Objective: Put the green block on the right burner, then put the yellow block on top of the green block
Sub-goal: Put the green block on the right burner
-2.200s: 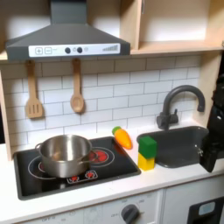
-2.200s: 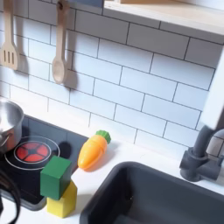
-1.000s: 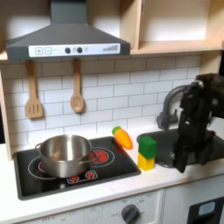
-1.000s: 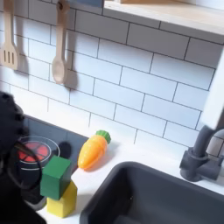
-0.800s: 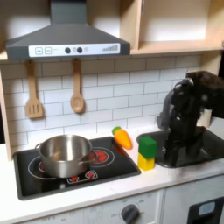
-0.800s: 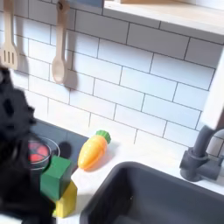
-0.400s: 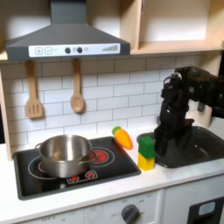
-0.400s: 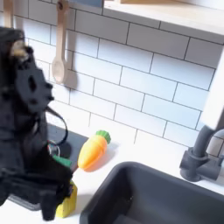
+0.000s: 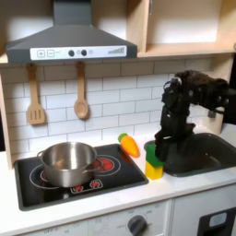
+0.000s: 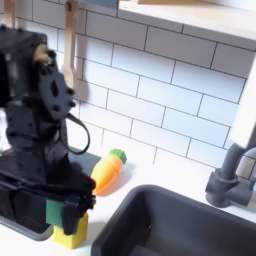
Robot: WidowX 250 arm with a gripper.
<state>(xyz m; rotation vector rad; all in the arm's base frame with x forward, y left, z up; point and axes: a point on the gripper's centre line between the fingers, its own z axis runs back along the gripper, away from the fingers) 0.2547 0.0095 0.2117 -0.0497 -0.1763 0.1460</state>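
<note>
The gripper (image 9: 159,150) stood at the green block (image 9: 152,152) atop the yellow block (image 10: 69,235); its grip couldn't be told.

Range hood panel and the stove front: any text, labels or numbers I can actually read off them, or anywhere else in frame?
No readable text anywhere.
Range hood panel: dark knobs and small dark symbols, no readable words or numbers.
Cooktop: red burner rings, small red marks along the front edge, too small to read.
Front knob: no legible marking.
Gripper and the blocks: plain, no lettering visible.
</note>
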